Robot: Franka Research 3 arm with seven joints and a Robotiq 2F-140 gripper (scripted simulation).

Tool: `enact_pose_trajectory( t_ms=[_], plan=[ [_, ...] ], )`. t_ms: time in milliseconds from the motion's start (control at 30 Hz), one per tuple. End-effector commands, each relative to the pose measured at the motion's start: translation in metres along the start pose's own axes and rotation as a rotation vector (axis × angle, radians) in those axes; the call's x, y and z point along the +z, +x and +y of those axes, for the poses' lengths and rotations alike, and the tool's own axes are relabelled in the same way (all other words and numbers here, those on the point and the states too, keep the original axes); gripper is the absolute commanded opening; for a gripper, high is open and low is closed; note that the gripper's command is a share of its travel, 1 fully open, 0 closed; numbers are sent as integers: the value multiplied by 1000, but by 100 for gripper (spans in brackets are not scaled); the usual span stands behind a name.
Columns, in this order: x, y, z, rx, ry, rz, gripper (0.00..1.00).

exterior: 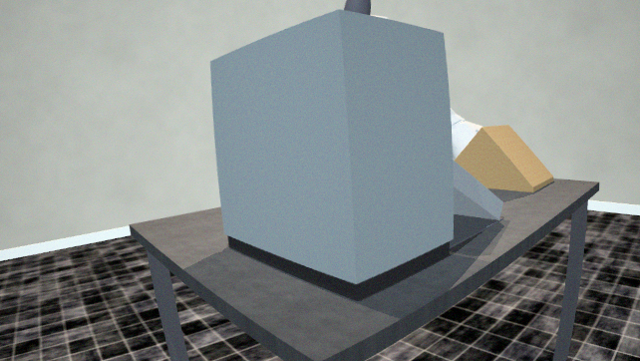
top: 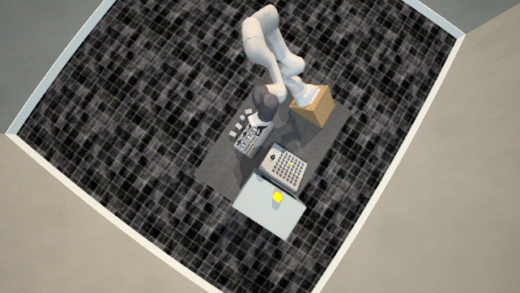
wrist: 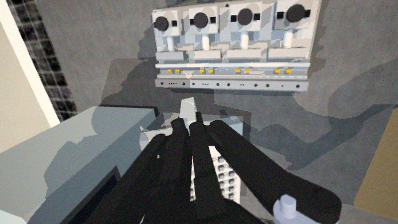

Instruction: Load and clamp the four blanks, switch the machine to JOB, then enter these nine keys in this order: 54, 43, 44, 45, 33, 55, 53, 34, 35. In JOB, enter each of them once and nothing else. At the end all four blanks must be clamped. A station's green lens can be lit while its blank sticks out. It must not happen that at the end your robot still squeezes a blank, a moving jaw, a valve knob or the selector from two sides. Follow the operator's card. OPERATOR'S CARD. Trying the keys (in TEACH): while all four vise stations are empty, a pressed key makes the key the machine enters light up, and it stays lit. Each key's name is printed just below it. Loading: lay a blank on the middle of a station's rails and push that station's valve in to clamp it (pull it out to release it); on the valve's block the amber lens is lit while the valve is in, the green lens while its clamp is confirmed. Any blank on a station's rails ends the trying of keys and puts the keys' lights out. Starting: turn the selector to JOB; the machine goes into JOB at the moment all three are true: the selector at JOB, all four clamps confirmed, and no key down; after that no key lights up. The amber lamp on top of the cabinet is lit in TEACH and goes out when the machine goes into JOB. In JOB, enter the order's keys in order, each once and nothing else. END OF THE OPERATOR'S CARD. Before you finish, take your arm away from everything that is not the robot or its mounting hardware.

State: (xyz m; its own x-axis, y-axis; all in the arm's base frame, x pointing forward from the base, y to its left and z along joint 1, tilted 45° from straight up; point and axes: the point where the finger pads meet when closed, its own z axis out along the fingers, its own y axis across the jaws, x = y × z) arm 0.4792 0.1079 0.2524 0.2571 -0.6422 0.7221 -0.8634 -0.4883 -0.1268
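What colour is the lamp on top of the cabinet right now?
Bright yellow: the lamp shows best in the top view.

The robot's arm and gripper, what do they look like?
The arm is smooth and white with rounded joints, and a dark grey part near its end. The gripper has long, thin black fingers. I can't see any cables.
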Motion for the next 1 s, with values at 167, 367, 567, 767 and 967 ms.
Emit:
enact_pose_trajectory(
  t_ms=[167,367,567,767,967],
  plan=[
    [1,7,10,-363,-74,-76,0],
    [1,7,10,-489,-102,-105,0],
    [1,7,10,-618,-127,-129,0],
    [1,7,10,-757,-153,-151,0],
    [1,7,10,-900,-179,-172,0]
  ],
)
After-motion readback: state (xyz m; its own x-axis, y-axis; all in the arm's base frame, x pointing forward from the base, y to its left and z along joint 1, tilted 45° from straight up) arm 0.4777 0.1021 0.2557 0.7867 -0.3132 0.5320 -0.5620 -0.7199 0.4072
